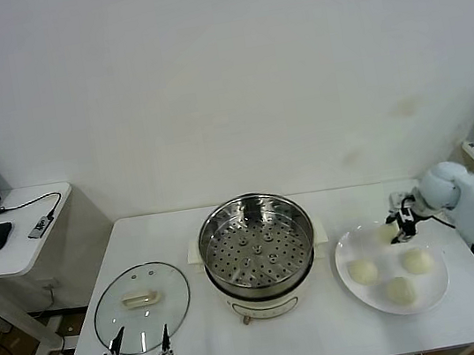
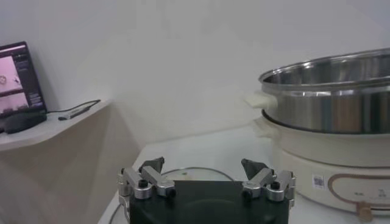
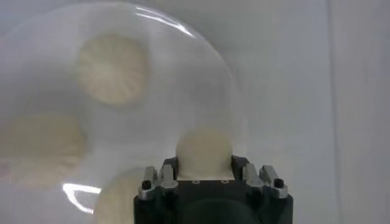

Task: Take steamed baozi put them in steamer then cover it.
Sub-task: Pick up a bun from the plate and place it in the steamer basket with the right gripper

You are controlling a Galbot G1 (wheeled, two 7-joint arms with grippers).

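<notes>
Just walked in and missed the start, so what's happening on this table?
The right end effector has closed on one bun at the far edge of the white plate, where three more buns sit. The steamer in the middle is open and holds no buns. Its glass lid lies on the table to the left, with the open left end effector idle beside it.

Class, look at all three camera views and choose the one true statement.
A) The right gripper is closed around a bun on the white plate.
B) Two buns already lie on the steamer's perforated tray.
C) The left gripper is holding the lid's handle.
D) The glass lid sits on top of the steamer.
A: the right gripper is shut on a bun at the plate, while the steamer holds nothing and the lid lies on the table.
</notes>
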